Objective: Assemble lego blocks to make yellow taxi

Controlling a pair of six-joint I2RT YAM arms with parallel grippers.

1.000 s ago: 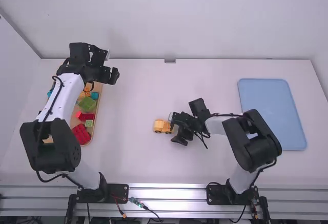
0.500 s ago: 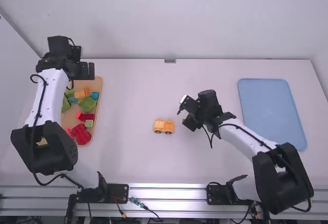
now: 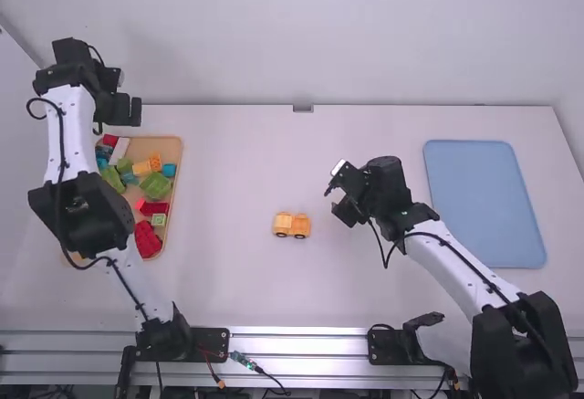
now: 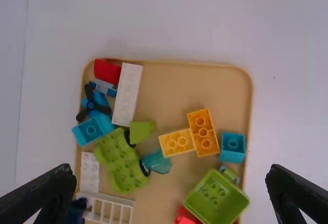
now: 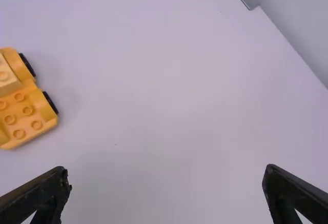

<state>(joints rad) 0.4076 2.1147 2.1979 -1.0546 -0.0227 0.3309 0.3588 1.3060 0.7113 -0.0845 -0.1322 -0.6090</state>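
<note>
From my station I look down on a white table, where a small yellow-orange toy car of plastic building blocks (image 3: 292, 225) sits near the middle, upright on black wheels. A paler yellow block (image 5: 7, 79) tops part of it, and round studs show on the lower deck beside that block. My right gripper (image 3: 335, 188) is near the car, apart from it, to its right and slightly farther up the table; its black fingers are spread wide, with white tabletop seen between them. My left gripper (image 3: 124, 110) is at the far left, around the far end of a tan, round-cornered tray (image 3: 180, 163), its two fingers also held wide apart. In that tray lie two orange-yellow studded blocks (image 4: 177, 142) (image 4: 204, 132) touching at an angle, a small teal block (image 4: 233, 147) just beside them, a long white block (image 4: 127, 95) against a red one (image 4: 107, 72), a lime-green wheeled base (image 4: 121, 160) and a square green piece (image 4: 216, 197). Well apart, on the right side of the table, lies a flat light-blue rectangular panel with rounded corners (image 3: 484, 203).
</note>
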